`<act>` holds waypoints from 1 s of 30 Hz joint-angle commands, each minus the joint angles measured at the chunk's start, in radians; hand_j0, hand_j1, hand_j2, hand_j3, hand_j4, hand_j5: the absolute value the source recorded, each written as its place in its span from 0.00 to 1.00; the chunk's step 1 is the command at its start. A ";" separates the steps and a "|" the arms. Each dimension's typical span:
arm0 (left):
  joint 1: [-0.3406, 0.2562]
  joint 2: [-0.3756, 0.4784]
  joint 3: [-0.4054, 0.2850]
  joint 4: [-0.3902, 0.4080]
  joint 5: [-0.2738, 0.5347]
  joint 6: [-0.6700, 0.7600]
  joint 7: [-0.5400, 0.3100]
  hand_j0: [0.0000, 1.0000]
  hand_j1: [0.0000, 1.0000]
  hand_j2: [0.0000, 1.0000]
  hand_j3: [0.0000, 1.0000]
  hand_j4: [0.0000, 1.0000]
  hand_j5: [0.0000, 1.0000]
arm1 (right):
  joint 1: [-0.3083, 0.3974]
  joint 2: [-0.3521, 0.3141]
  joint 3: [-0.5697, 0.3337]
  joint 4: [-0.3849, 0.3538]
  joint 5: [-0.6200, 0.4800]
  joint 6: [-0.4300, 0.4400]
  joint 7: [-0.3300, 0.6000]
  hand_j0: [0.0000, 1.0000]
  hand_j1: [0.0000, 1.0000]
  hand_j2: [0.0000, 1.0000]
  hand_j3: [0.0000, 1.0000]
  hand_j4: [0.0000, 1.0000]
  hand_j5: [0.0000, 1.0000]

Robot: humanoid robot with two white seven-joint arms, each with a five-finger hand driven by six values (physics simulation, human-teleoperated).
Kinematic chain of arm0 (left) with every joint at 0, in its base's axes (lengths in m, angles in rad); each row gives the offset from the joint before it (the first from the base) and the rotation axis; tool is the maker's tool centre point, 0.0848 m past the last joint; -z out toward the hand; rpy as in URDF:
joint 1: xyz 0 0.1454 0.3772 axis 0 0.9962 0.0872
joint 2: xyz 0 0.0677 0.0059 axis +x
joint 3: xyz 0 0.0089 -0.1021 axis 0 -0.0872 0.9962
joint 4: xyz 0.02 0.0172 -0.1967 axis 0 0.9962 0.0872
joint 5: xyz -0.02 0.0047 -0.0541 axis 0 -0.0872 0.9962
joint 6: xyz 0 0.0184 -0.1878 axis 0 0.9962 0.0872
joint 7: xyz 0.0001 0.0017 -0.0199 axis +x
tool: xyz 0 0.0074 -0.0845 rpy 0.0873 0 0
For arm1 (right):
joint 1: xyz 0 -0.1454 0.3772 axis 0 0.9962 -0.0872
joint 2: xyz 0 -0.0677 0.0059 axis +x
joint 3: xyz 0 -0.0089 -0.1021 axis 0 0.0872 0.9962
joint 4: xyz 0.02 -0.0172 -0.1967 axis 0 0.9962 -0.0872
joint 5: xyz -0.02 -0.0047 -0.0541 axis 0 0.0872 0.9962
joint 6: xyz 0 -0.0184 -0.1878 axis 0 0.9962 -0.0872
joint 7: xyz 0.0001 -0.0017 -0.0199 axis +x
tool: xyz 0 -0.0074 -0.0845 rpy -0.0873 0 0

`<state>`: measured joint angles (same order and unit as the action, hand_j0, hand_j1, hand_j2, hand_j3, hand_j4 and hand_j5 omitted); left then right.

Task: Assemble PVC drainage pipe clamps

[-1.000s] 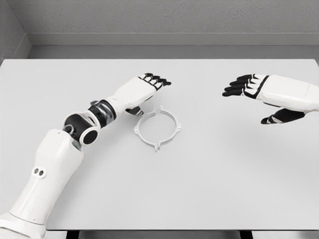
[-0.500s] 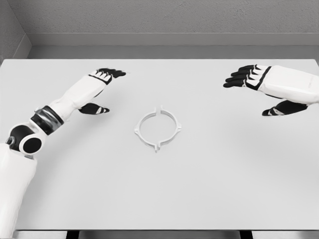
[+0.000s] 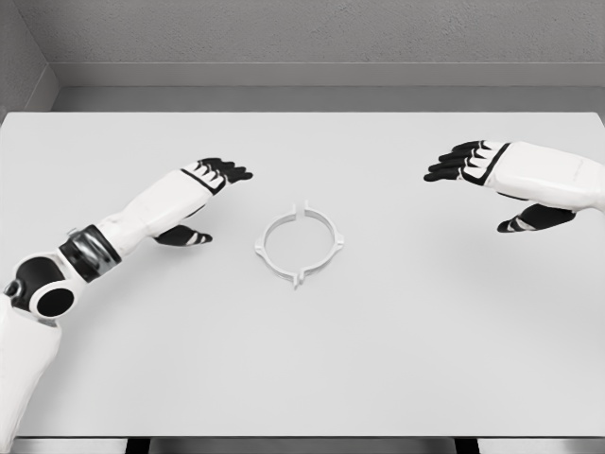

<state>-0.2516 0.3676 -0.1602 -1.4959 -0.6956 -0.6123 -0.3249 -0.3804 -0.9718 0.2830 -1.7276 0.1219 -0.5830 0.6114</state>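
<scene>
A white ring-shaped pipe clamp (image 3: 299, 243) with small tabs around its rim lies flat on the white table (image 3: 302, 359), near the middle. My left hand (image 3: 206, 199) hovers to the clamp's left, a short gap away, fingers stretched out and holding nothing. My right hand (image 3: 487, 184) hangs over the table's right side, well away from the clamp, fingers also spread and empty. Neither hand touches the clamp.
The table's far edge (image 3: 302, 113) lies a short way from a grey wall. My left forearm (image 3: 85, 255) slopes down to the lower left corner.
One second ago the left hand was beside the clamp's upper left; it swung away leftward, then came back slightly right and down. The right hand barely shifted. The clamp stayed put.
</scene>
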 commanded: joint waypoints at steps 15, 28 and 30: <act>-0.035 -0.045 -0.102 0.025 -0.070 0.001 0.000 1.00 1.00 1.00 1.00 1.00 1.00 | 0.020 0.010 -0.001 0.000 0.008 0.002 -0.001 1.00 1.00 1.00 1.00 1.00 1.00; -0.060 -0.096 -0.105 0.042 -0.104 0.001 0.000 1.00 1.00 1.00 1.00 1.00 1.00 | 0.020 0.010 -0.001 -0.003 0.008 0.003 -0.001 1.00 1.00 1.00 1.00 1.00 1.00; -0.060 -0.096 -0.110 0.040 -0.104 0.001 0.000 1.00 1.00 1.00 1.00 1.00 1.00 | 0.021 0.010 -0.001 -0.003 0.008 0.003 -0.001 1.00 1.00 1.00 1.00 1.00 1.00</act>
<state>-0.3114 0.2738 -0.2677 -1.4537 -0.8048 -0.6125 -0.3258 -0.3590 -0.9607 0.2824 -1.7297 0.1366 -0.5827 0.6114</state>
